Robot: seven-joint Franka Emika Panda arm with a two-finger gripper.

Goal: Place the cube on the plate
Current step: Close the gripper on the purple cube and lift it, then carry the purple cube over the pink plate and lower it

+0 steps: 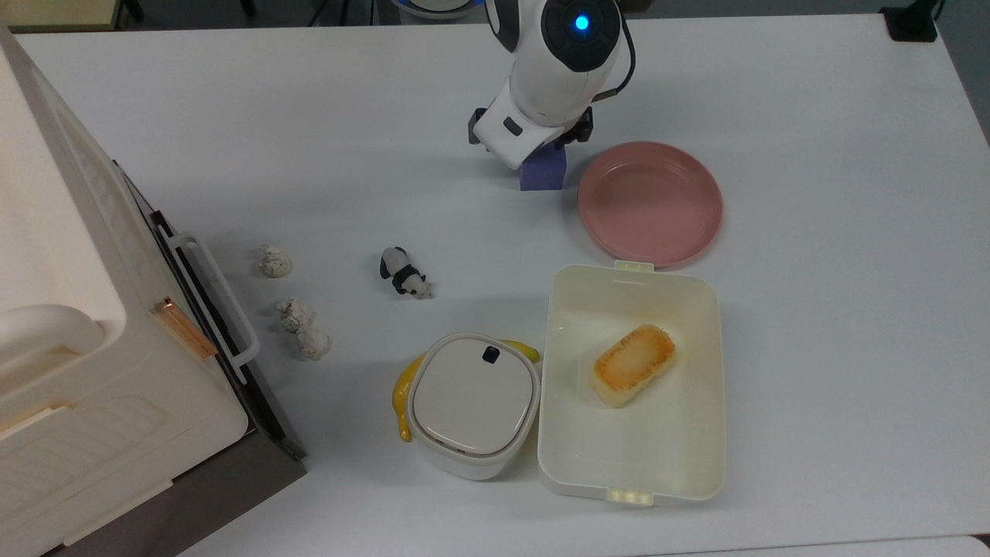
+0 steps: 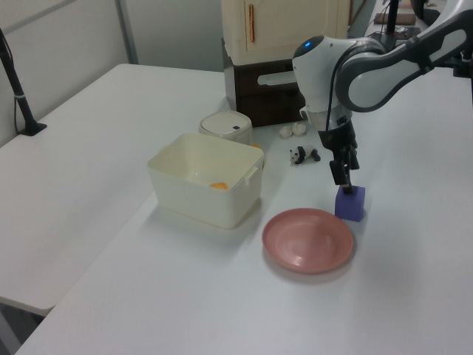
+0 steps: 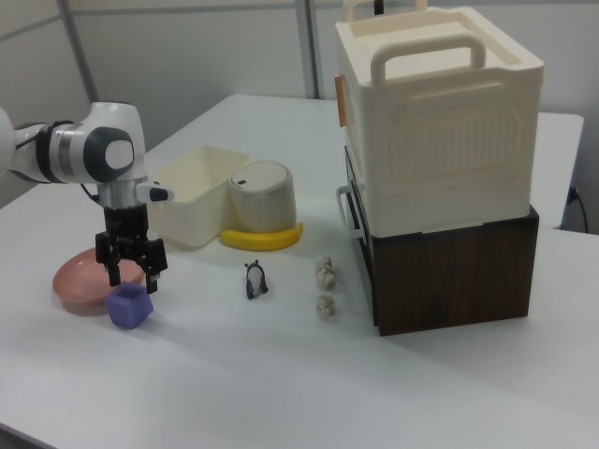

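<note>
While the cube (image 3: 129, 306) sits on the white table (image 1: 812, 325), just beside the pink plate (image 1: 650, 203) on the top view's left and not on it, the tool (image 3: 132, 276) hangs right above the block with its fingers spread, gripping nothing. The plate's bowl is bare. Below the plate in the top view stands a cream container (image 1: 564, 464) with a browned piece of bread (image 1: 633, 364) inside, and next to it a lidded white pot (image 1: 472, 404) over a banana (image 1: 402, 398). A panda figure (image 1: 403, 273) lies mid-table. No writing or labels can be read anywhere.
</note>
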